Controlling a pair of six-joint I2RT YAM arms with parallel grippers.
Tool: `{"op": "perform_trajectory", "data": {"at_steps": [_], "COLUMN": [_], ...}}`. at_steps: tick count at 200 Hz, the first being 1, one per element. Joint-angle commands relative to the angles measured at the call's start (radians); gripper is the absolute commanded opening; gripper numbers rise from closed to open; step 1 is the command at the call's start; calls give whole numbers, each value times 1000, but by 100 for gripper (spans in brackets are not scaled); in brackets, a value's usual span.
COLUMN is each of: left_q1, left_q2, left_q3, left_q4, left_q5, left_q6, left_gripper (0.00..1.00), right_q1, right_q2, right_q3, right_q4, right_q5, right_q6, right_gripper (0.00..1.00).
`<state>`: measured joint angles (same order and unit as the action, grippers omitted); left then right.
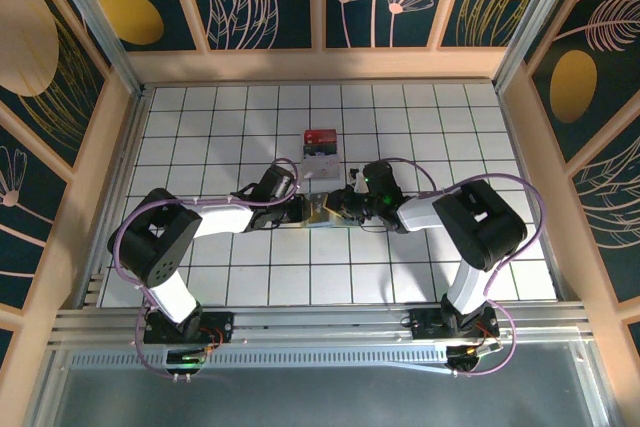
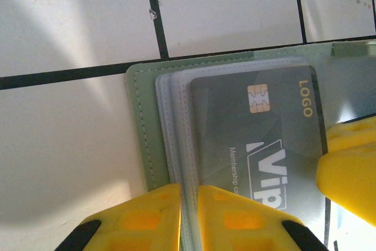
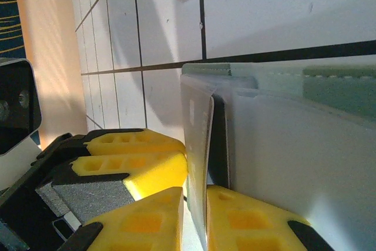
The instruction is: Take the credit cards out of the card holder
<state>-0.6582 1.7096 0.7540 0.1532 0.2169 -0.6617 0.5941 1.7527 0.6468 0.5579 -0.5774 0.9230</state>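
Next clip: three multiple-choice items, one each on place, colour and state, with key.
1. The card holder lies: A far corner; B between left gripper and right gripper; C near edge.
2. The sleeved card is: A red; B white; C dark grey.
3. The left gripper is: A wide open; B shut on a holder sleeve; C raised clear.
1 B, both grippers meet at it; 2 C, grey around its gold chip; 3 B, yellow fingers pinch it.
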Motion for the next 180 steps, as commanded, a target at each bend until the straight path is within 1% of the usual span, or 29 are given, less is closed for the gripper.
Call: {"op": "perform_trajectory", "data": {"at_steps": [1,14,33,61,83,124,150,180], "left_q1": [-21,-21,-21,-21,-21,-21,-21,-21], "left_q2": [50,50,50,54,57,63,67,66], "left_q3": [-10,-10,-9,-5,-5,-2,-2,-4], "left_q4": [-53,-59,-71,-83,-86,-92,-92,-92], "left_q5": [43,37,23,10,10,12,14,16], "left_q6": [3,1,-7,-12,-13,-14,-17,-18], "left_gripper": [16,16,16,19,19,18,17,17], "right_q1": [35,29,15,-3,-16,-27,-34,-40], "right_q2": [-11,-23,-39,-56,-63,-74,-82,-89], "right_q3": [17,12,-1,-33,-55,-70,-79,-78], "right_q4": [39,36,47,121,179,174,171,160], "right_q5": [-68,-68,-76,-112,-131,-130,-128,-127], "right_q6": [-10,-10,-7,25,55,54,53,47], "right_gripper": [18,17,12,12,12,11,8,7]}}
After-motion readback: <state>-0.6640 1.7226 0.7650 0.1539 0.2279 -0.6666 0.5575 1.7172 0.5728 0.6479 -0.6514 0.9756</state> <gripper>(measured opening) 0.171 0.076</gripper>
